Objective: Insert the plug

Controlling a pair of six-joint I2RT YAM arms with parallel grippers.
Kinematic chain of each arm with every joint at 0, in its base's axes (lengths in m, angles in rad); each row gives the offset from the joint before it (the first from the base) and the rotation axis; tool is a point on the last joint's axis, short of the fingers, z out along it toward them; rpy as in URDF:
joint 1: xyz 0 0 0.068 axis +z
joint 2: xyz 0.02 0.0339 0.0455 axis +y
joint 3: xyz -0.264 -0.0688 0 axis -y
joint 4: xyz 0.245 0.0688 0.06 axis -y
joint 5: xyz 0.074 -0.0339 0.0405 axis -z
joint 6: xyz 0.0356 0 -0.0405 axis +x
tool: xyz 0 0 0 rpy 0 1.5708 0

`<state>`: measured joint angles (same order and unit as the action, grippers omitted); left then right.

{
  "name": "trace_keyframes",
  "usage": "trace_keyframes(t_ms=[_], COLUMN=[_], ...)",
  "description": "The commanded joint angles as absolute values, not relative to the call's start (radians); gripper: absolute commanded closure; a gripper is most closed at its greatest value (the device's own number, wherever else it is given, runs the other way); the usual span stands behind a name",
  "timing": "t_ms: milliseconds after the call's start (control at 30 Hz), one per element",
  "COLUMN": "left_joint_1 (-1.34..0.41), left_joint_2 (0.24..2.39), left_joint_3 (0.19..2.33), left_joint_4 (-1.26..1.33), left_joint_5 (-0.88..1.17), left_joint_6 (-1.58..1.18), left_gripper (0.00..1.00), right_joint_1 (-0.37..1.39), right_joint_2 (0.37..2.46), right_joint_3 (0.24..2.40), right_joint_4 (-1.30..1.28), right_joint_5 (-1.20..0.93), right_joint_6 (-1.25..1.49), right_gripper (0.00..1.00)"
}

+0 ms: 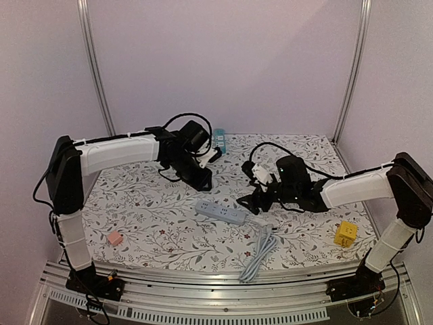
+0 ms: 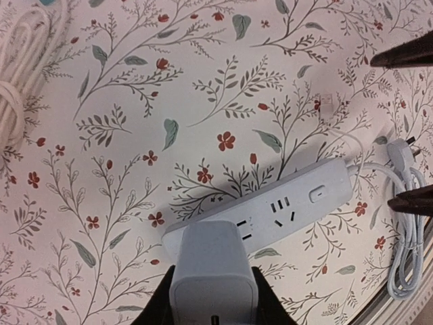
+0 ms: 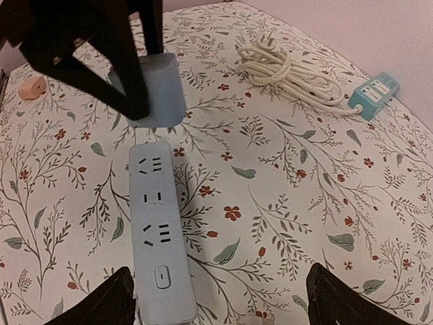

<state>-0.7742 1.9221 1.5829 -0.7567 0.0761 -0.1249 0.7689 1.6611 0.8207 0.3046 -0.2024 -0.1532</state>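
A pale grey plug (image 2: 213,267), a blocky adapter, sits between the black fingers of my left gripper (image 2: 213,298), which is shut on it. In the right wrist view the plug (image 3: 159,88) hangs just past the end of the power strip (image 3: 155,223) farthest from its switch. The strip (image 1: 220,213) lies flat at mid-table, sockets up and bare. My right gripper (image 3: 220,301) stands wide open over the strip's switch end, nothing between its fingers (image 3: 101,301). From above, the left gripper (image 1: 199,177) is behind the strip's left end and the right gripper (image 1: 260,200) by its right end.
The strip's white cable (image 1: 260,250) runs toward the front edge. A teal power strip (image 3: 372,95) with a coiled white cord (image 3: 291,71) lies at the back. A yellow cube (image 1: 346,233) sits front right, a pink block (image 1: 115,238) front left.
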Motion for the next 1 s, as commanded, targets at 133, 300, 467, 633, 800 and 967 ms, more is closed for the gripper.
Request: trace_keyframes(t_ms=[133, 300, 467, 633, 800, 967], left_joint_1=[-0.851, -0.875, -0.894, -0.902, -0.911, -0.913], left_joint_2=[1.89, 1.862, 1.851, 1.859, 1.887, 1.923], left_joint_3=[1.52, 1.491, 1.462, 1.457, 1.47, 1.491], left_joint_4=[-0.718, -0.716, -0.689, -0.684, -0.686, -0.693], left_joint_5=[0.026, 0.003, -0.024, -0.027, -0.032, -0.04], left_joint_6=[-0.233, -0.256, -0.278, -0.294, -0.297, -0.297], left_gripper=[1.0, 1.0, 1.0, 1.0, 1.0, 1.0], right_joint_1=[0.7, 0.682, 0.665, 0.645, 0.645, 0.645], right_joint_2=[1.603, 1.58, 1.574, 1.581, 1.592, 1.591], right_joint_3=[0.732, 0.694, 0.677, 0.677, 0.676, 0.671], right_joint_4=[0.535, 0.58, 0.614, 0.611, 0.61, 0.607], right_joint_5=[0.057, 0.088, 0.129, 0.12, 0.109, 0.105], right_joint_6=[0.075, 0.114, 0.145, 0.193, 0.19, 0.19], right_gripper=[0.04, 0.01, 0.01, 0.01, 0.01, 0.01])
